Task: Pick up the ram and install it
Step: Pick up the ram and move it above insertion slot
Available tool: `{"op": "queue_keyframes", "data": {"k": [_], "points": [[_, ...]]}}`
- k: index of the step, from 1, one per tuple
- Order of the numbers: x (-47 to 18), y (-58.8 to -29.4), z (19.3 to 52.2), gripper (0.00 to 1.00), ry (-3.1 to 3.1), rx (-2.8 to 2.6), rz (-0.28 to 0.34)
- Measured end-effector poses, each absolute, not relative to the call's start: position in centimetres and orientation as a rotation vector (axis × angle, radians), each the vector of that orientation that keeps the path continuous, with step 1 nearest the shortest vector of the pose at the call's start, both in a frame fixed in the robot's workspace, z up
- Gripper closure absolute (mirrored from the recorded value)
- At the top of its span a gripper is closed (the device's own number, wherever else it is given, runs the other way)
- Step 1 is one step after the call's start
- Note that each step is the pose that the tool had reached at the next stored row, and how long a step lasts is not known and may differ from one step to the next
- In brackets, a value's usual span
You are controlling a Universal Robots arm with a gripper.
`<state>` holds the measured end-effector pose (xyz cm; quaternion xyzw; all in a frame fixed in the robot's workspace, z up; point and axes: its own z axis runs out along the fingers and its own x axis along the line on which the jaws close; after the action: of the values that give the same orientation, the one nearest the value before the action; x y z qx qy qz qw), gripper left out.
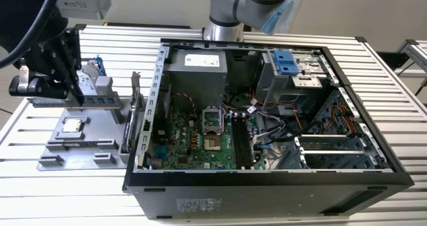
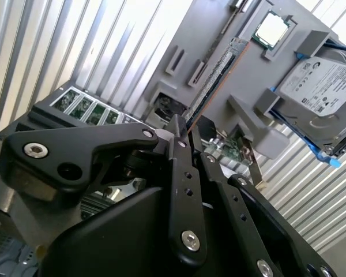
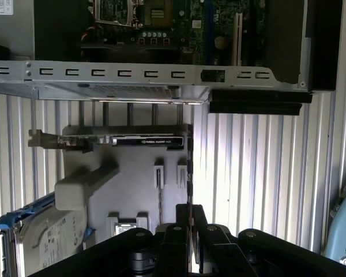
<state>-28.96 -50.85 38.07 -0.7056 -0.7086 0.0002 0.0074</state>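
The gripper (image 2: 190, 131) is pinching the ram near its middle and holding it in the air above the grey tray (image 2: 248, 81) beside the computer case (image 1: 267, 181). I think the ram is light and stiff but easy to break, so it should be held gently by its flat sides. The hard drive (image 2: 323, 86) has a white sticker with writing, and I see none on the ram.

Arm (image 1: 230, 11): silver-grey tubular joints with light-blue end caps; one cap (image 3: 345, 245) bears dark print.
Gripper (image 2: 189, 135): matte black, built of angular linked plates. Long narrow jaws drilled with rows of small holes. Silver socket-head screws (image 2: 35, 150) at the pivots.
Black cable (image 1: 41, 18): thick, beside a pale grey box (image 1: 83, 3).
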Motion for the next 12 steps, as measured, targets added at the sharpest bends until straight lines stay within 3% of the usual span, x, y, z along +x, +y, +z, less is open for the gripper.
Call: {"op": "queue_keyframes", "data": {"k": [12], "points": [[-26.2, -50.8, 38.1, 1.0, -2.215, -2.206, 0.002]]}}
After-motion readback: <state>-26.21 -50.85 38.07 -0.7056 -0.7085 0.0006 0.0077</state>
